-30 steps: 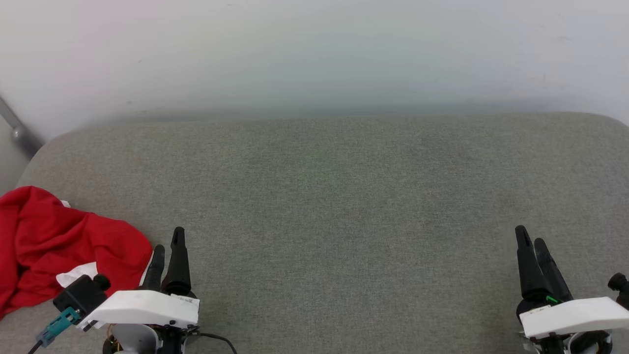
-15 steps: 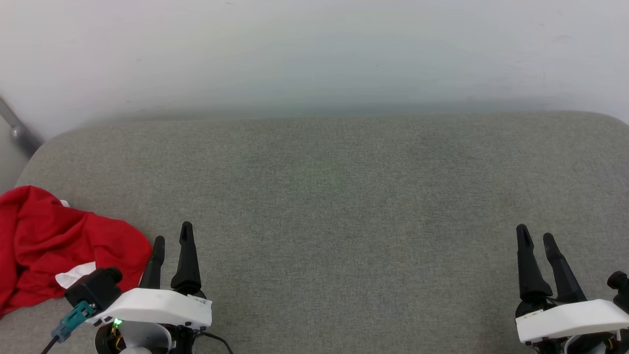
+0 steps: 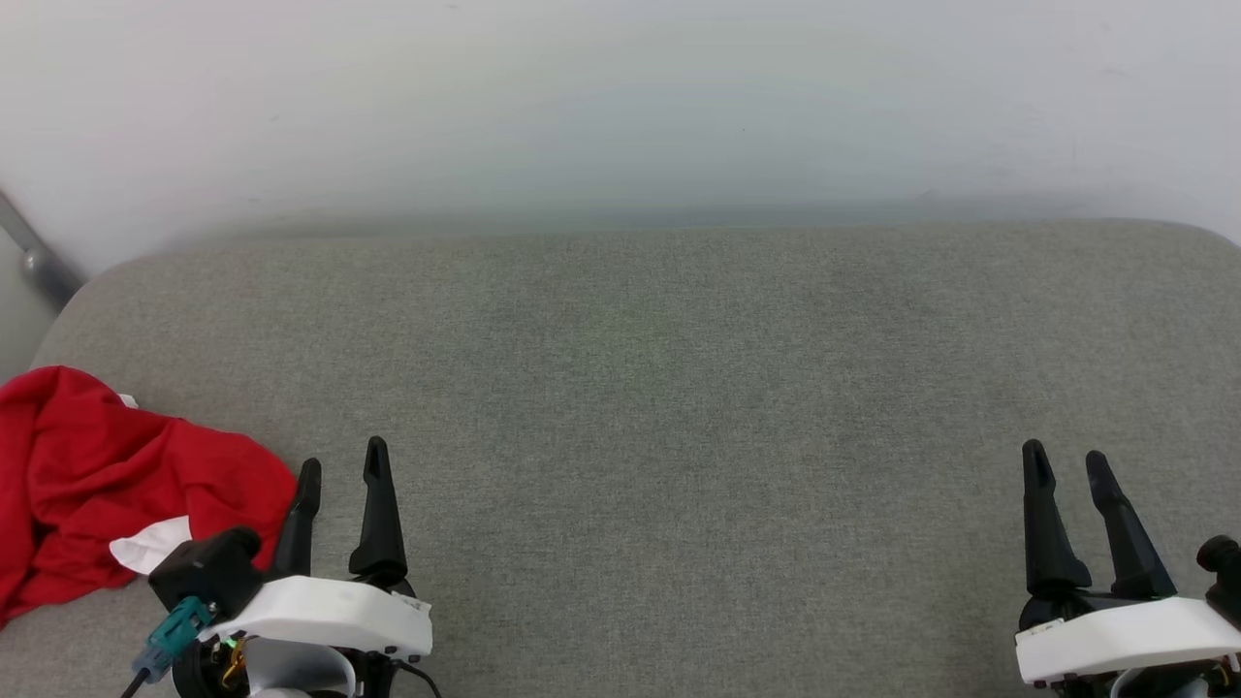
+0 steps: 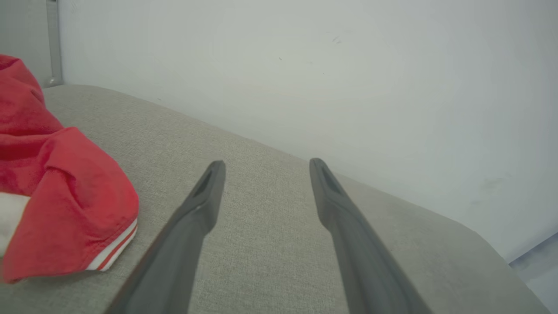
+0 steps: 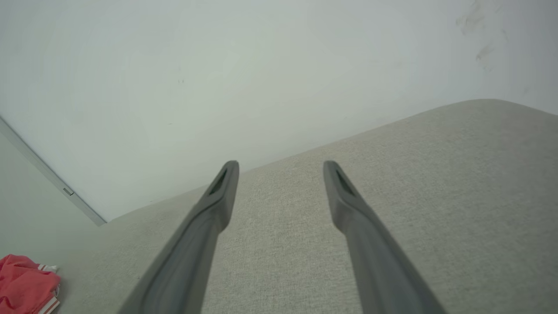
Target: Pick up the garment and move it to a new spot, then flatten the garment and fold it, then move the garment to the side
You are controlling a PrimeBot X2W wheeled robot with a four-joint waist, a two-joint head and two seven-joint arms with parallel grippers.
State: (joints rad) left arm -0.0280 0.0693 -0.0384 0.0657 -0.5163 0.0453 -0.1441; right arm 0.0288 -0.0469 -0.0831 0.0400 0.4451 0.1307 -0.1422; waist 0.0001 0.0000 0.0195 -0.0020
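Note:
The garment (image 3: 107,475), red with a bit of white showing, lies crumpled at the left end of the grey cushion (image 3: 659,388). In the left wrist view the garment (image 4: 56,196) shows a red-and-white striped hem at the far left; in the right wrist view the garment (image 5: 26,285) is a small red heap in the bottom left corner. My left gripper (image 3: 341,463) stands open just right of the garment, nothing between its fingers (image 4: 205,196). My right gripper (image 3: 1066,456) is open over the cushion's right end, fingers (image 5: 222,187) apart and empty.
A pale wall (image 3: 620,107) runs right behind the cushion. A grey metal bar (image 3: 34,254) slants down at the far left. The cushion's rounded right end (image 4: 488,235) drops off toward the floor.
Both grippers have turned a little, still open. The left gripper has shifted slightly to the right, away from the garment. The garment has not moved.

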